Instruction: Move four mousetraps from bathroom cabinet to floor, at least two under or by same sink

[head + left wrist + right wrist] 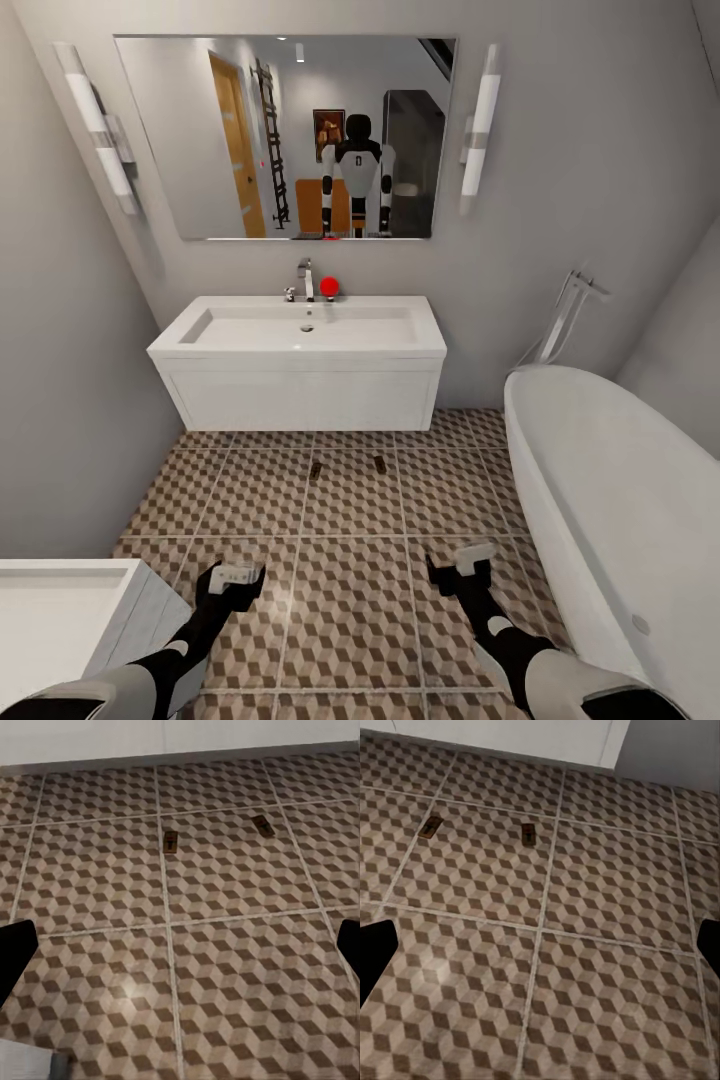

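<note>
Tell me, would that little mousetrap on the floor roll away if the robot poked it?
Probably not. The mousetrap lies flat on the bathroom floor like a tiny board, so it would likely slide, not roll. It looks small and thin, so it is probably light. Lying so low, it may be tricky to pinch.

No readable text, label, brand or number anywhere; no sign on walls, fixtures or floor tiles.

Home bathroom being shown.
Setting is being indicated by wall-hung sink (297, 345), mirror (285, 135), bathtub (610, 500), patterned tiled floor (350, 520).
</note>
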